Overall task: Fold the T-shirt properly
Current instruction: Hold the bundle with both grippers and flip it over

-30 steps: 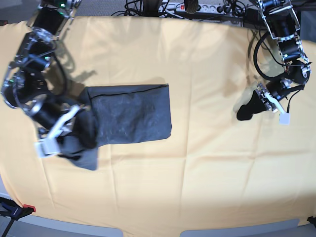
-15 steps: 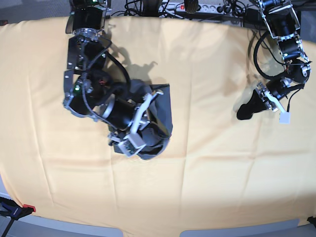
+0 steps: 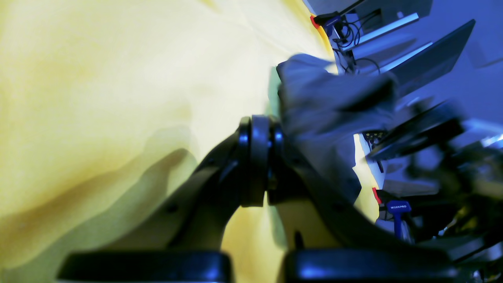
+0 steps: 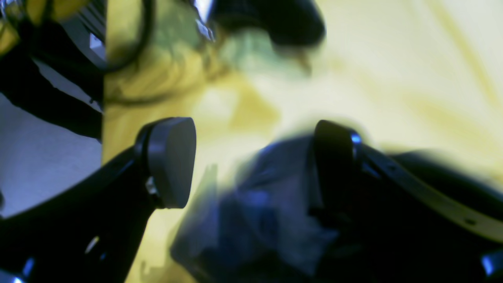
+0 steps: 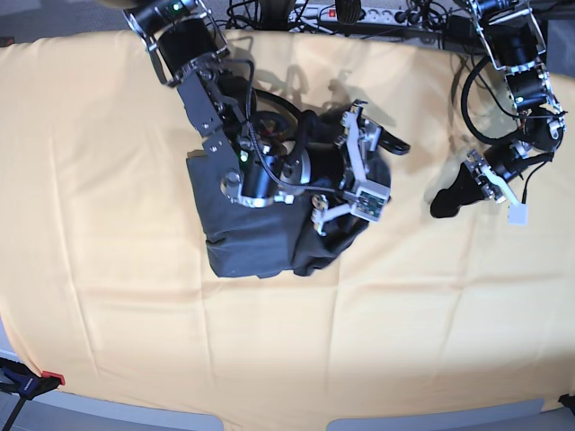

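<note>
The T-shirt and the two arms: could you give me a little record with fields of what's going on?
Garment: dark slate-blue T-shirt, bunched on the yellow tablecloth
Right gripper: fingers spread wide over the shirt's edge, cloth between them but not pinched
Left gripper: fingers shut, holding nothing, off to the side, apart from the shirt
Fold: not neat yet; cloth is rumpled

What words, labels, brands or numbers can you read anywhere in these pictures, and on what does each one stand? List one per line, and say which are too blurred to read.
"WORKPRO": white letters on the blue clamp handle at the table edge, left wrist view.
T-shirt: no readable print or tag.
Power strip at the far edge, base view: markings too small to read.
Right wrist view: too blurred, no text.
</note>
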`<control>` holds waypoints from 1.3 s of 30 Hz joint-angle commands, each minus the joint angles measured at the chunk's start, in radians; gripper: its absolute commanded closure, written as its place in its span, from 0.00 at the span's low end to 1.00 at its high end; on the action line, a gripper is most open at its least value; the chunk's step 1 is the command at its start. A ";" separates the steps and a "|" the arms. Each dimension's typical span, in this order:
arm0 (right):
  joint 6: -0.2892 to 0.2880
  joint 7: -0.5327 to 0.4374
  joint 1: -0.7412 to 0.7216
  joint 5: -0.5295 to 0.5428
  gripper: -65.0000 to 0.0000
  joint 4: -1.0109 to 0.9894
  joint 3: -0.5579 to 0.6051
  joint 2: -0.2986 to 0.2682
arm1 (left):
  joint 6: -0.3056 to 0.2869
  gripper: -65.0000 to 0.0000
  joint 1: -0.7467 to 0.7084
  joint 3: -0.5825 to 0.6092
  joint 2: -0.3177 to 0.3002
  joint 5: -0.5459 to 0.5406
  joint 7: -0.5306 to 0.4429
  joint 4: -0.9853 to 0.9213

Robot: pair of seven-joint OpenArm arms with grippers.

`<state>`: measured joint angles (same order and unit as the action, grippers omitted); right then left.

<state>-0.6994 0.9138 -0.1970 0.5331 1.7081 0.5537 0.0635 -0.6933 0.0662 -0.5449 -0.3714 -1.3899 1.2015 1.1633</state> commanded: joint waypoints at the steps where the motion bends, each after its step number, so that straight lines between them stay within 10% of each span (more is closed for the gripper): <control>1: 0.001 -0.027 -0.043 0.013 0.26 0.019 0.006 0.006 | -0.005 1.00 0.011 -0.005 -0.016 -0.014 -0.004 0.013; 11: 0.066 0.047 -0.168 0.008 0.27 0.088 -0.183 0.000 | -0.005 1.00 0.012 -0.005 -0.043 -0.072 0.014 0.013; 13: 0.048 0.069 -0.165 0.008 0.43 0.091 -0.274 -0.003 | -0.005 1.00 0.012 -0.005 -0.061 -0.094 0.048 0.018; 16: 0.050 0.068 -0.154 0.008 0.99 0.062 -0.356 -0.053 | -0.005 1.00 0.012 0.001 -0.085 -0.094 0.163 0.044; 30: 0.017 -0.042 -0.336 -0.035 1.00 -0.397 -0.373 -0.216 | -0.005 1.00 0.011 0.399 -0.091 -0.091 0.179 0.539; 39: 0.001 -0.125 -0.466 -0.168 1.00 -0.683 -0.161 -0.218 | -0.005 1.00 0.008 0.740 -0.072 0.344 -0.076 0.594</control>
<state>-0.6983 0.8116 -0.6174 0.3527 1.0084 0.3992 -0.1509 -0.6914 0.0612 0.2016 -0.4362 -1.0191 1.1446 1.7439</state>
